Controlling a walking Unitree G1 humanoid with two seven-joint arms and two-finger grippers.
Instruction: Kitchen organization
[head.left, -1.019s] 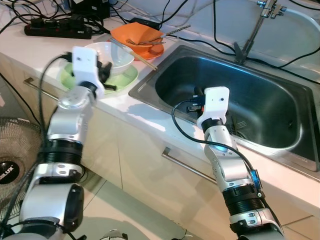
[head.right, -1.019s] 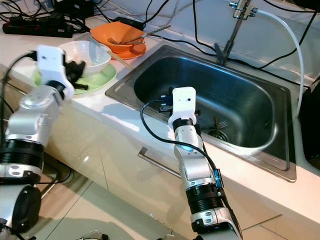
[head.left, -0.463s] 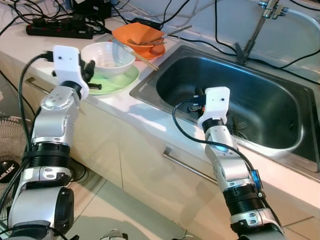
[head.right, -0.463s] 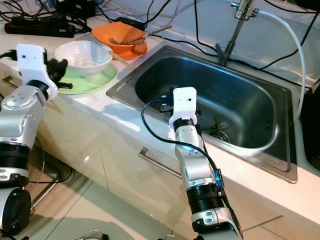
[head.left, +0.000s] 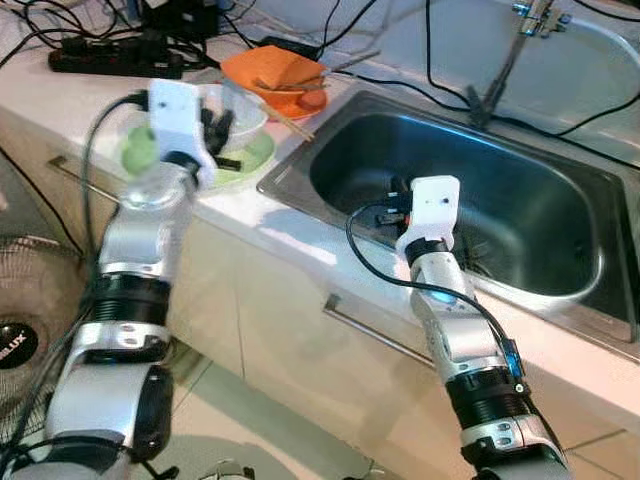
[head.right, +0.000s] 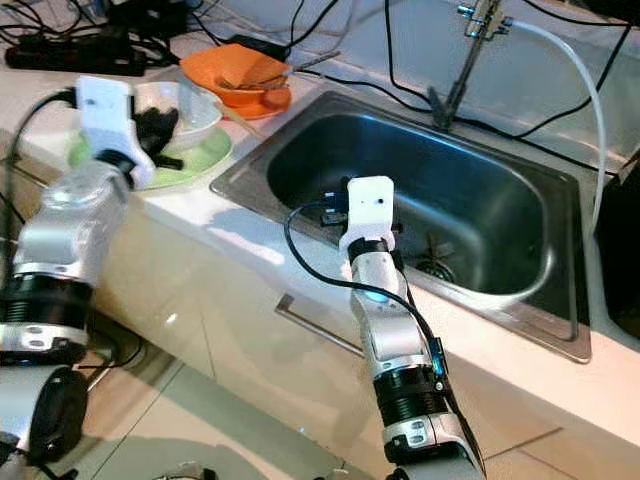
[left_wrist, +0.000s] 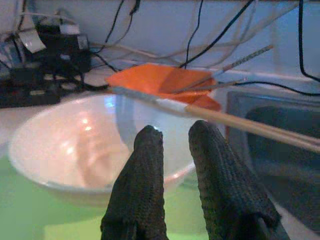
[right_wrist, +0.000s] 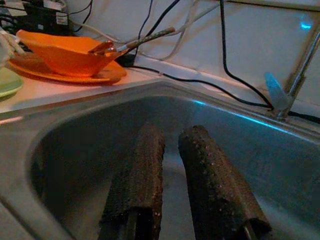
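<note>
A white bowl (head.left: 243, 108) sits on a green plate (head.left: 252, 157) on the counter, left of the sink (head.left: 520, 262). Chopsticks (left_wrist: 235, 123) lie across the bowl's rim. Behind it an orange bowl (head.left: 275, 70) with cutlery rests on an orange plate (head.left: 310, 101). My left gripper (left_wrist: 172, 134) is shut and empty, its fingertips just short of the white bowl's (left_wrist: 65, 150) near rim, above the green plate. My right gripper (right_wrist: 169, 132) hangs inside the sink basin (right_wrist: 75, 150), shut, holding nothing.
A faucet (head.left: 512, 55) stands behind the sink, with cables trailing over the counter. A black power strip (head.left: 110, 62) lies at the back left. A fan (head.left: 20, 320) stands on the floor at the left. A cabinet handle (head.left: 372, 331) runs below the counter edge.
The left gripper, which had swung left away from the white bowl half a second ago, has come back right to the bowl's rim. The right arm has stayed over the sink.
</note>
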